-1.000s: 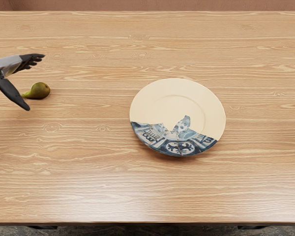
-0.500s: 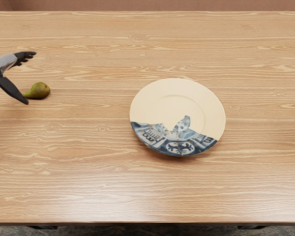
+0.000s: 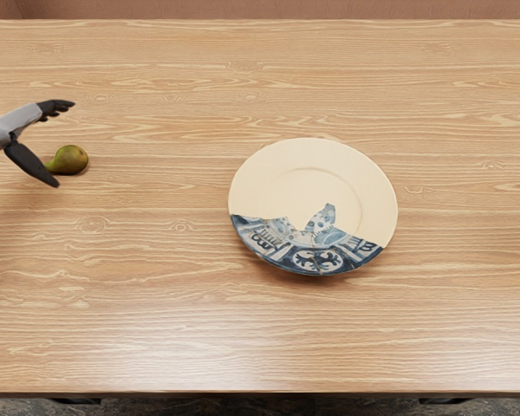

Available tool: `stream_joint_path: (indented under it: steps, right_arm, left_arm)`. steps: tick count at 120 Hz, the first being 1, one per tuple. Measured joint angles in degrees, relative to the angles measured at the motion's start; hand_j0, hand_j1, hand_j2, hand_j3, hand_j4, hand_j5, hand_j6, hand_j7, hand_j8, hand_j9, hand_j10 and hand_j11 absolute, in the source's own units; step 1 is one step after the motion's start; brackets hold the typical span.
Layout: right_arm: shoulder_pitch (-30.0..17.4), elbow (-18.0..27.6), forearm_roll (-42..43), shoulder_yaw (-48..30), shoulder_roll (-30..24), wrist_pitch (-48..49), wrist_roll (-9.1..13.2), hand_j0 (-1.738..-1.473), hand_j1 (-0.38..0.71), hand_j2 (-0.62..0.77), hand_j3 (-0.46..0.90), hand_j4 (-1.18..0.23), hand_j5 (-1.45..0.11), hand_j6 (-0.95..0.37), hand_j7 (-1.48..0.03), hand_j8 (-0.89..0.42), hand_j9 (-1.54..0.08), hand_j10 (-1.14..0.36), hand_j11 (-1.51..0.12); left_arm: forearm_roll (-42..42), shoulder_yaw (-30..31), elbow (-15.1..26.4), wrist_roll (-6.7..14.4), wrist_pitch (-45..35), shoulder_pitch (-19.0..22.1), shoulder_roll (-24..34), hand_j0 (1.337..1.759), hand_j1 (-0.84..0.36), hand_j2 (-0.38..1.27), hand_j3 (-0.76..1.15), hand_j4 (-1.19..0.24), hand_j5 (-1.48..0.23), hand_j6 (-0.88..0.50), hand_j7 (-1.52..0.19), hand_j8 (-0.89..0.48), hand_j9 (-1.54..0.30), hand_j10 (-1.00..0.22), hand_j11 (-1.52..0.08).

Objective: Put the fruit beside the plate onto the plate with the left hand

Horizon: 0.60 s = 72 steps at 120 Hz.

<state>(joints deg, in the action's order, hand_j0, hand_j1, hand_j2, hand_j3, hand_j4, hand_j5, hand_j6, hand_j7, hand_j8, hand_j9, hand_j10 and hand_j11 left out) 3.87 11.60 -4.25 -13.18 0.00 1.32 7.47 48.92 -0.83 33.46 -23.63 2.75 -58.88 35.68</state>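
A small green pear (image 3: 68, 159) lies on the wooden table at the far left, its stem end pointing left. My left hand (image 3: 36, 137) comes in from the left edge and hovers just left of the pear, open, with the thumb (image 3: 30, 164) low in front of the stem and the fingers (image 3: 55, 107) spread above and behind it. Nothing is held. The cream plate (image 3: 313, 184), with a blue-patterned front section, sits right of centre, well apart from the pear. My right hand is out of view.
The wooden table (image 3: 260, 329) fills the view, its front edge running along the bottom of the picture. A broad stretch of bare wood lies between the pear and the plate.
My left hand drew back toward the left edge, then shifted slightly right and down beside the pear. Pear and plate have not moved.
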Motion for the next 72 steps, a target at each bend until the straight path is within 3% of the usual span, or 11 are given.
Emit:
stream_joint_path:
  steps: [29, 72]
  right_arm:
    - [0.0, 0.02, -0.02, 0.0, 0.0, 0.0, 0.0, -1.658, -0.32, -0.01, 0.0, -0.03, -0.03, -0.03, -0.03, -0.03, -0.03, -0.03, -0.03]
    - [0.0, 0.08, -0.03, 0.0, 0.0, 0.0, -0.01, -1.658, -0.32, -0.01, 0.0, -0.03, -0.03, -0.03, -0.03, -0.03, -0.03, -0.03, -0.03]
  left_arm:
    - [-1.22, 1.31, -0.69, -1.12, -1.75, 0.8, -0.39, 1.658, 0.21, 0.03, 0.0, -0.13, -0.16, -0.13, -0.16, -0.13, -0.16, -0.13, -0.16]
    - [-1.79, 2.48, -6.25, -1.19, -1.62, 0.44, -4.81, 1.658, 0.2, 0.03, 0.0, -0.13, -0.16, -0.13, -0.16, -0.13, -0.16, -0.13, -0.16]
